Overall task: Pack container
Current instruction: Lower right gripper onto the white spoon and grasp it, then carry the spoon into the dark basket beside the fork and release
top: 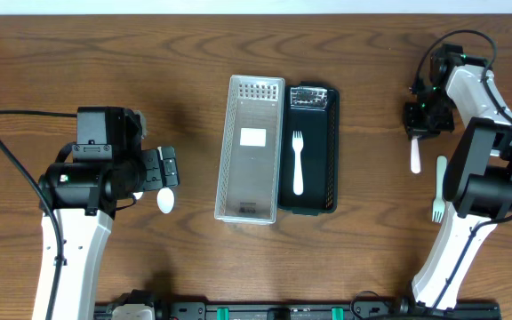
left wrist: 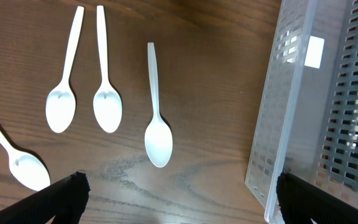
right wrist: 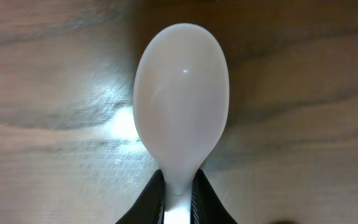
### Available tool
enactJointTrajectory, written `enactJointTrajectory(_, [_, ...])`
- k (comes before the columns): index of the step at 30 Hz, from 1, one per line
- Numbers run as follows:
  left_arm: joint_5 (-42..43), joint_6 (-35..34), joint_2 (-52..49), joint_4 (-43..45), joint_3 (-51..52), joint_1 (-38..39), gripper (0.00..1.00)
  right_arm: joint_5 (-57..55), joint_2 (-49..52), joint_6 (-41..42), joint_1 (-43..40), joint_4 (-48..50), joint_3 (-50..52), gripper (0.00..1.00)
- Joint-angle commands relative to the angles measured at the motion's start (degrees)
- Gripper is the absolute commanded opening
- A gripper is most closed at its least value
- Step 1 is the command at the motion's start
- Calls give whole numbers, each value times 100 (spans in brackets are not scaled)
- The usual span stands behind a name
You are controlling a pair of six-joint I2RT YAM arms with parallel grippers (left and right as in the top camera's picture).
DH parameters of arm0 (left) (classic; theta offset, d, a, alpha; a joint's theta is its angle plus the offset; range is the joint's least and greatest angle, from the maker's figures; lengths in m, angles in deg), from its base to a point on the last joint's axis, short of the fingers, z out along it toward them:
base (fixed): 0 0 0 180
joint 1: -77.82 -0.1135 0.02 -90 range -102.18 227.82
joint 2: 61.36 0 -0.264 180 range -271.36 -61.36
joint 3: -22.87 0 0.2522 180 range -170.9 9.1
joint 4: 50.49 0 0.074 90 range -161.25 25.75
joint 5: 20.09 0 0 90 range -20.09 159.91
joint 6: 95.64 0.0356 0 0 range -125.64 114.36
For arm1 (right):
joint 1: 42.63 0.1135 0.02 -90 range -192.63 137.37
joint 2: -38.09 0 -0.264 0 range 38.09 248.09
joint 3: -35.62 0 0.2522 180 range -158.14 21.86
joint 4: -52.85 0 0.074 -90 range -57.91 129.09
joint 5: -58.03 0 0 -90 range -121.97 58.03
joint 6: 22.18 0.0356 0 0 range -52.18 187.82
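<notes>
A dark brown wooden table (top: 149,53) with swirling grain fills the view. At its centre two long rectangular baskets sit side by side, touching: a translucent white slotted container (top: 252,182) and, on its right, a black slotted tray (top: 326,164) holding a white plastic fork (top: 297,164). Left of the container, the left gripper (left wrist: 180,193) hovers with its fingers spread wide over four loose spoons (left wrist: 158,140), glossy and white. Far right, the right gripper (right wrist: 179,202) pinches the neck of a smooth oval-bowled spoon (right wrist: 182,99). A second fork (top: 438,191) lies nearby.
</notes>
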Motion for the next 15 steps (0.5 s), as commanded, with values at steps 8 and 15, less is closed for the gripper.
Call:
enactJointTrajectory(8, [-26,-4,-17,0,-116,20,98,640,-2079,905,1178,-328,-1012,2])
enactJointTrajectory(15, [-26,-4,-17,2,-20,20,98,634,-2275,1971,2422,-570,-909,3])
